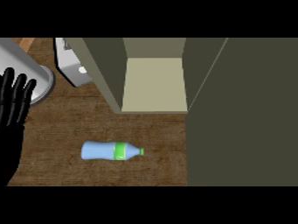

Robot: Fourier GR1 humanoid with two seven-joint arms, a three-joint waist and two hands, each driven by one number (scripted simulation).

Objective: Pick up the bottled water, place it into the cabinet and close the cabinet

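Looking down from the head view, I find the bottled water [110, 150] lying on its side on the brown wooden table [60, 127], its green cap pointing toward the view's right. It has a pale blue body with a green band near the neck. Nothing touches it, and it lies nearer to me than the cabinet's opening, apart from it.

The cabinet [106, 65] stands open at the far side, with a pale shelf floor showing between olive walls. The cabinet door [254, 113] is swung out and fills the right part of the view, its edge near the bottle's cap end.

My left hand [1, 131] rests at the view's left edge, well apart from the bottle. Its fingers [9, 87] are straight, spread wide and pointing up, holding nothing. Behind them sits a grey metal cylinder [9, 61], and beside that a white object [71, 65] I cannot identify, just left of the cabinet wall.
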